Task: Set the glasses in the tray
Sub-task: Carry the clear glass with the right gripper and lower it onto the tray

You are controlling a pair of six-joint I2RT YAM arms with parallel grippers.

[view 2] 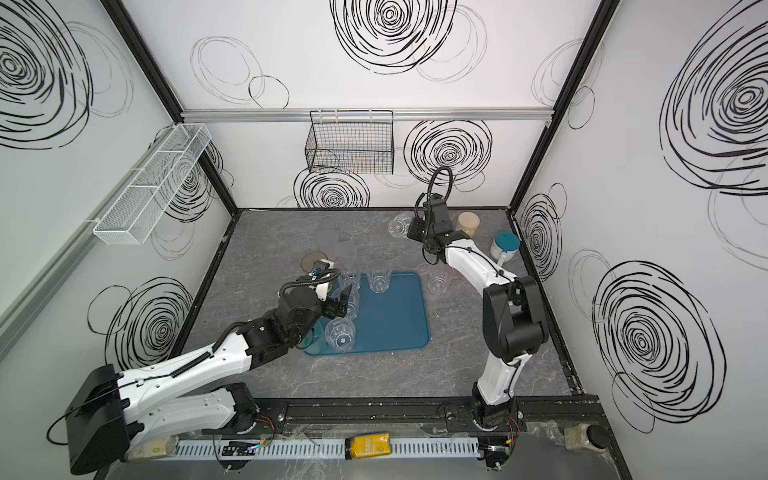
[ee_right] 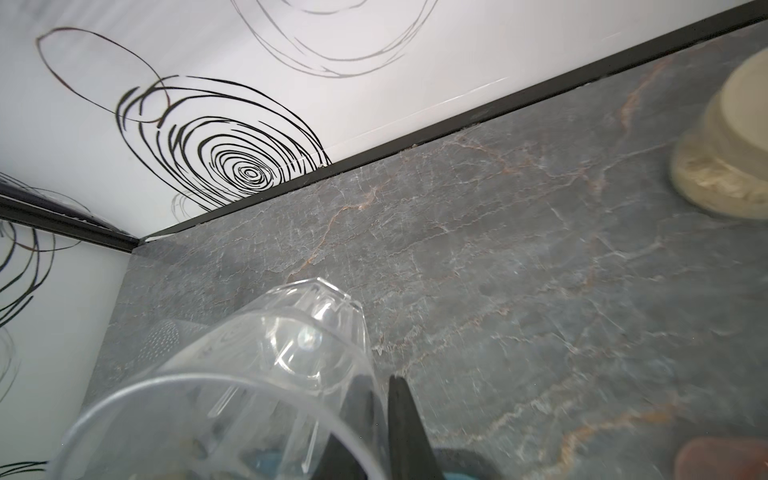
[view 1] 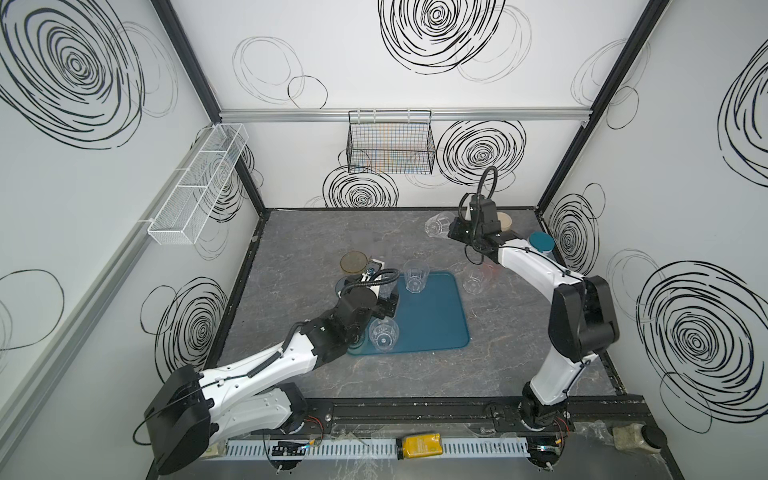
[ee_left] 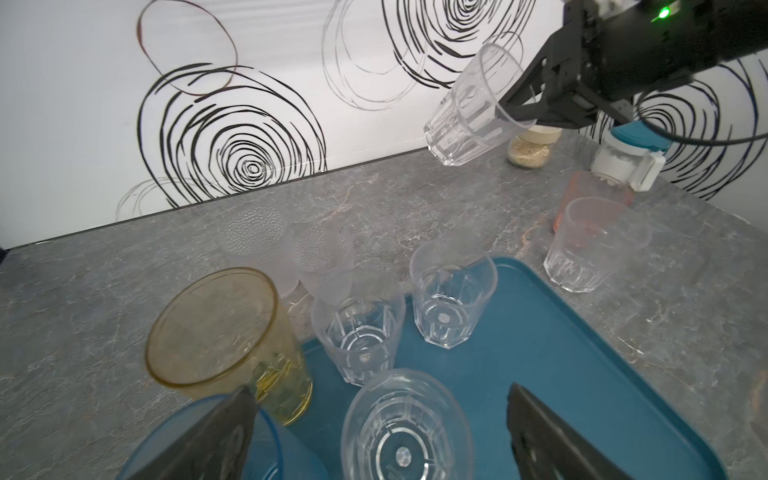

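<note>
I see the big grey table [view 1: 519, 340] with the blue tray [view 1: 432, 316] lying in the middle. My right gripper [ee_left: 513, 109] is up in the air near the back wall. It is squeezed tight on the rim of a clear glass [ee_left: 465, 116], which hangs tilted. My left gripper [ee_left: 380, 390] is wide open over the tray and holds nothing. Three more clear glasses [ee_left: 451, 299] stand in the tray. The amber glass [ee_left: 220, 332] stands in the tray too, and the pink glass [ee_left: 590, 195] and two frosted glasses [ee_left: 253, 232] stand on the table near it.
</note>
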